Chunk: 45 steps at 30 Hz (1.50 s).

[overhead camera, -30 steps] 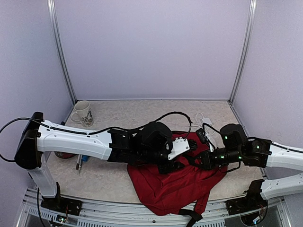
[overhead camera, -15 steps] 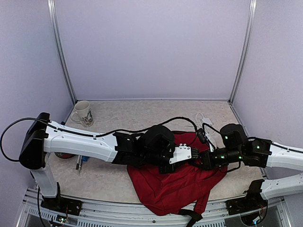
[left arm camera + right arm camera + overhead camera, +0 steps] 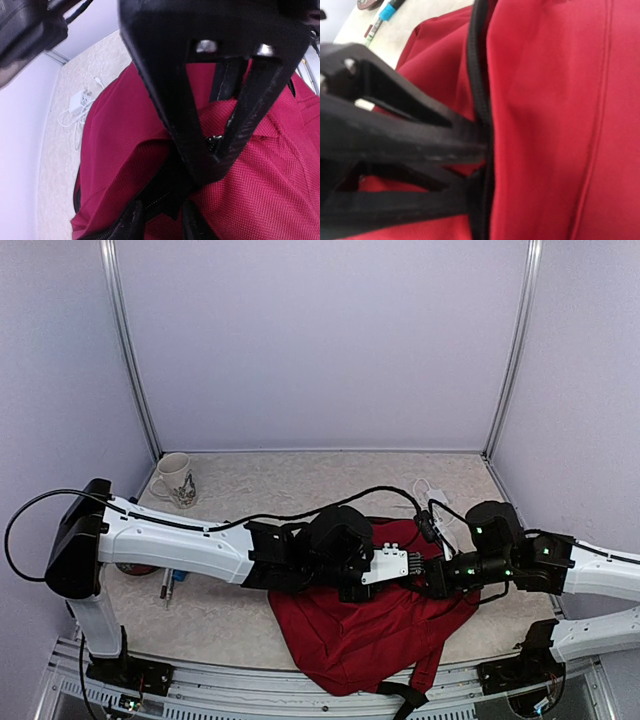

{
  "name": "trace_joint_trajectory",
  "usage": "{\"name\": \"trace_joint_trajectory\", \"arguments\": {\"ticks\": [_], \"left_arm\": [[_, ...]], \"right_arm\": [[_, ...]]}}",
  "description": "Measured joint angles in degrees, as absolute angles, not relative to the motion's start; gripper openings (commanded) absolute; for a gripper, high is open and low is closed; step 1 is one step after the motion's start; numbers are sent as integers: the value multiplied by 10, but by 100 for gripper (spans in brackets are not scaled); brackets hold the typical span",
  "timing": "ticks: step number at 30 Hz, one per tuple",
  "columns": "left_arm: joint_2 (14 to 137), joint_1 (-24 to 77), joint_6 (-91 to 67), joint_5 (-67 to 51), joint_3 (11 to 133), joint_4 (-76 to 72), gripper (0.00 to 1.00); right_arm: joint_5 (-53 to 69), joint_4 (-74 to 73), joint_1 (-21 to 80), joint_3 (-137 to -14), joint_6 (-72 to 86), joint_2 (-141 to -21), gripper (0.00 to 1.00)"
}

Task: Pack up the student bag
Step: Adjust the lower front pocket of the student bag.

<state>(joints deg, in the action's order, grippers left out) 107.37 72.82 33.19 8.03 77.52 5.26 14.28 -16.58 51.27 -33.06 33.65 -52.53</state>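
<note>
— Two pairs of fingers are on the bag [image 3: 360, 630] now. A second ago our left fingers [image 3: 210, 150] stood wider apart, further toward the bag's left. Since then we have reached in and pinched them nearly together.

— On what?

— On a fold of red cloth beside the zip. Something small and metal shows between the tips, perhaps the pull, but we cannot say for sure.

— And our right fingers [image 3: 480, 170]?

— No real change. They are almost closed on the black zip band at the bag's right side, just beside the left pair.

— Where does the bag lie?

— Flat on the desk [image 3: 300, 480], with its lower end and a strap hanging over the near edge. The charger [image 3: 435, 492] sits just beyond the bag, and the mug [image 3: 175, 480] is well off to its left.

— So what does that mean for us?

— We judge we now hold the zip at two points, ready to pull the mouth open. Nothing looks packed yet.
</note>
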Motion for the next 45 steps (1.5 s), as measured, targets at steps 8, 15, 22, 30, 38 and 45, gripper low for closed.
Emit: {"name": "trace_joint_trajectory", "arguments": {"ticks": [8, 15, 22, 30, 38, 45], "left_arm": [[1086, 731, 334, 98, 775, 45, 0], [1075, 721, 300, 119, 761, 17, 0], [1068, 719, 281, 128, 749, -1, 0], [1056, 714, 261, 123, 728, -16, 0], [1010, 707, 256, 99, 702, -29, 0], [1006, 702, 253, 94, 694, -30, 0]], "right_arm": [[135, -170, 513, -331, 344, -513, 33], [110, -193, 513, -331, 355, -495, 20], [100, -202, 513, -331, 356, -487, 0], [95, -201, 513, -332, 355, -488, 0], [96, -193, 513, -344, 349, -478, 0], [124, -187, 513, -353, 328, -503, 10]]}}
